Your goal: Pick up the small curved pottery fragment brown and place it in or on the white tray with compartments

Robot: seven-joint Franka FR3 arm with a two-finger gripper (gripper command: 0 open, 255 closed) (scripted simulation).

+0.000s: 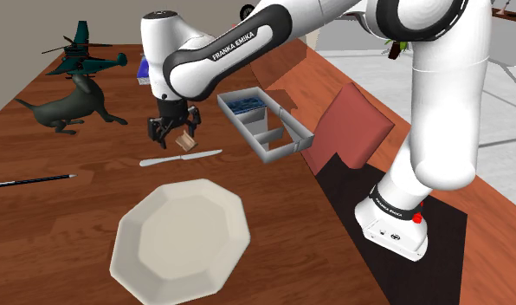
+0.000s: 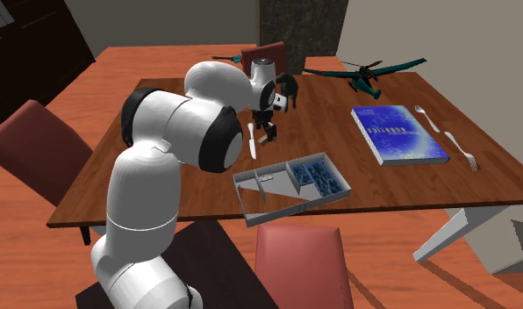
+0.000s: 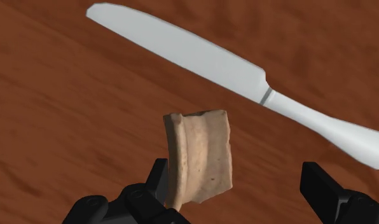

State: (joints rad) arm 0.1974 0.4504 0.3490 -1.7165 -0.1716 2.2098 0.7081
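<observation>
The small tan-brown curved pottery fragment (image 3: 199, 157) stands between my fingers, close against one finger (image 3: 158, 181) and well apart from the other. My black gripper (image 3: 239, 181) is open. In the shoulder view the gripper (image 1: 172, 130) hangs low over the wooden table, with the fragment (image 1: 187, 141) at its tips. The pale grey tray with compartments (image 1: 287, 144) lies toward that view's right of the gripper, near the table edge. One compartment has a blue patterned filling. In the second exterior view the tray (image 2: 251, 198) sits nearer the front edge than the gripper (image 2: 268, 132).
A white table knife (image 1: 180, 158) (image 3: 245, 70) lies just beside the fragment. An octagonal white plate (image 1: 180, 238), a black pen (image 1: 31, 181), a dark seal figure (image 1: 70, 104) and a teal helicopter toy (image 1: 83, 56) share the table. A blue book (image 2: 398, 133), a fork and a spoon lie farther off.
</observation>
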